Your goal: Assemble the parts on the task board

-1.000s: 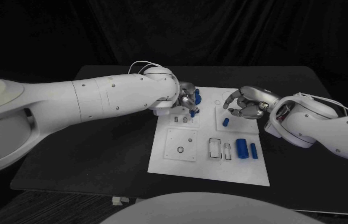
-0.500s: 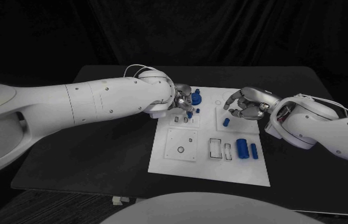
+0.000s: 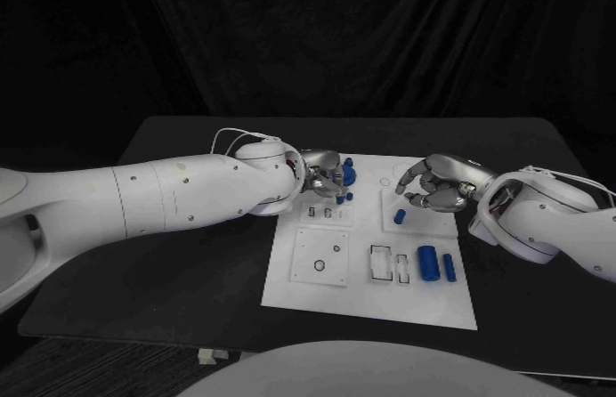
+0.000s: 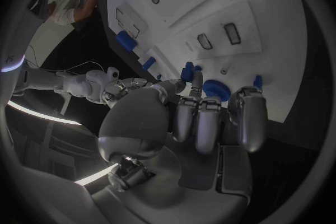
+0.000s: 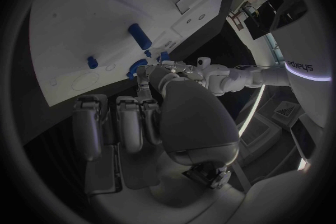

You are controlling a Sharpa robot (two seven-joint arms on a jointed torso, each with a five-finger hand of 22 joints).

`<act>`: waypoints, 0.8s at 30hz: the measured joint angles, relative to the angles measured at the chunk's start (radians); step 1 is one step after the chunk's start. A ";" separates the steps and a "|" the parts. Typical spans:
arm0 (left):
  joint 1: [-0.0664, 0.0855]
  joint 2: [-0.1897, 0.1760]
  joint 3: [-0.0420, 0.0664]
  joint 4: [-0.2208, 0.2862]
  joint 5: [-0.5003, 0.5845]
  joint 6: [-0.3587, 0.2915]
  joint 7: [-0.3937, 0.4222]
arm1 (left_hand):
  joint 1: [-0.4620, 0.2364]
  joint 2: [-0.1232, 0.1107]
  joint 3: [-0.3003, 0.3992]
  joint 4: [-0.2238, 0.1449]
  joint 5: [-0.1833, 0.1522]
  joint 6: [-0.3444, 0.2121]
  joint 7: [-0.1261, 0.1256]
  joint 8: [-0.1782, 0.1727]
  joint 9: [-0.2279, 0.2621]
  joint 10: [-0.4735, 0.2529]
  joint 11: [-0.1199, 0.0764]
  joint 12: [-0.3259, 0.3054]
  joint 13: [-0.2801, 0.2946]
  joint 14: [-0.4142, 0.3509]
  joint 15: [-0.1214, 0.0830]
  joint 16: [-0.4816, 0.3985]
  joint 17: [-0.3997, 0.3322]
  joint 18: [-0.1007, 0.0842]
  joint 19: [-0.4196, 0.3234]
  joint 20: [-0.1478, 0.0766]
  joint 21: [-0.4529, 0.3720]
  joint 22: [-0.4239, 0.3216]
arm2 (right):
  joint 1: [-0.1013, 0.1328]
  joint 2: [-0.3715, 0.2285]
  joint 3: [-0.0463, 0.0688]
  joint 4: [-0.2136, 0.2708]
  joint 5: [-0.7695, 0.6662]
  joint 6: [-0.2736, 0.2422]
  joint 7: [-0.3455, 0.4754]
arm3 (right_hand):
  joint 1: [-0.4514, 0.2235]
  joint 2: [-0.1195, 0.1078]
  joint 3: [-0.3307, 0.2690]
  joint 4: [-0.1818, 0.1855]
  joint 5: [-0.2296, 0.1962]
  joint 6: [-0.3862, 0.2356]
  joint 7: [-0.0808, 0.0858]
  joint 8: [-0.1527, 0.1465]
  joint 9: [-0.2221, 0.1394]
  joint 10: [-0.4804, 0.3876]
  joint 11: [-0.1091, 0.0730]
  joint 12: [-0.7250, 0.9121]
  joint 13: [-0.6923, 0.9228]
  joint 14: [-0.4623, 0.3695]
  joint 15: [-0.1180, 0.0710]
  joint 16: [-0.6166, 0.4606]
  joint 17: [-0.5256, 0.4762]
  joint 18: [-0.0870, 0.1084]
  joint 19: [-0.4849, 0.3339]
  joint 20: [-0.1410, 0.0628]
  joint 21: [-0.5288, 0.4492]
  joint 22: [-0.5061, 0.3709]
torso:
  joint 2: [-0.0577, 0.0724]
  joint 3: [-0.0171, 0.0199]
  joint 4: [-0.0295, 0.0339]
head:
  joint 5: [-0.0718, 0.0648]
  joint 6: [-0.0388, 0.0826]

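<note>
Nearest us on the board [image 3: 366,295], two blue parts [image 3: 435,264] lie flat, long axes running near to far. Farther back, our left hand [image 3: 326,178] pinches a blue part [image 3: 348,175], seemingly upright, over the board's far sockets. Our right hand [image 3: 436,186] hovers curled and empty above another part [image 3: 400,216].

Left hand [image 3: 326,175] grips blue part [image 3: 346,174] over task board [image 3: 372,286].

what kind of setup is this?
Likely a robot lab test bench: a black table against dark drapes, a white task board with small blue parts, worked by two robot hands.
</note>
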 measured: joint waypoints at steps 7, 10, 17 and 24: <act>-0.012 -0.014 0.000 0.008 -0.036 -0.078 0.070 | 0.001 -0.001 -0.003 -0.003 0.000 0.000 0.000 -0.003 0.000 0.000 0.000 0.000 0.000 0.000 0.000 0.000 0.000 0.000 0.000 0.000 0.000 0.000 | 0.000 -0.002 0.000 0.000 0.000 -0.003 0.001 | 0.000 0.000 0.000 0.000 0.000 0.000 0.000 0.000 0.000 0.000 0.000 0.000 0.000 0.000 0.000 0.000 0.000 0.000 0.000 0.000 0.000 0.000 | 0.000 0.0001 -0.0019 | 0.003 0.000; -0.016 -0.021 0.000 0.014 -0.044 -0.100 0.088 | 0.001 -0.001 -0.003 -0.003 -0.003 0.000 0.000 -0.003 0.000 0.000 0.000 0.000 0.000 0.000 0.000 0.000 0.000 0.000 0.000 0.000 0.000 0.000 | -0.001 -0.002 0.000 0.001 0.000 -0.004 0.001 | 0.000 0.000 0.000 0.000 0.000 0.000 0.000 0.000 0.000 0.000 0.000 0.000 0.000 0.000 0.000 0.000 0.000 0.000 0.000 0.000 0.000 0.000 | 0.001 0.0003 -0.0022 | 0.003 0.000; -0.026 -0.027 0.000 0.019 -0.055 -0.128 0.122 | 0.002 -0.002 -0.005 -0.001 -0.004 0.002 0.002 -0.003 0.000 0.000 0.000 0.000 0.000 0.000 0.000 0.000 0.000 0.000 0.000 0.000 0.000 0.000 | -0.002 -0.003 0.000 0.001 0.000 -0.006 0.002 | 0.000 0.000 0.000 0.000 0.000 0.000 0.000 0.000 0.000 0.000 0.000 0.000 0.000 0.000 0.000 0.000 0.000 0.000 0.000 0.000 0.000 0.000 | 0.001 0.0008 -0.0024 | 0.004 0.000; -0.038 -0.027 0.000 0.004 -0.060 -0.146 0.168 | 0.012 -0.012 -0.010 0.004 -0.004 0.002 0.002 -0.003 0.000 0.000 0.000 -0.006 0.000 0.000 0.000 0.000 0.000 0.000 0.000 0.000 0.000 0.000 | -0.003 -0.006 0.000 0.001 0.000 -0.009 0.004 | 0.000 0.000 0.000 0.000 0.000 0.000 0.000 0.000 0.000 0.000 0.000 0.000 0.000 0.000 0.000 0.000 0.000 0.000 0.000 0.000 0.000 0.000 | 0.001 0.0008 -0.0024 | 0.001 0.000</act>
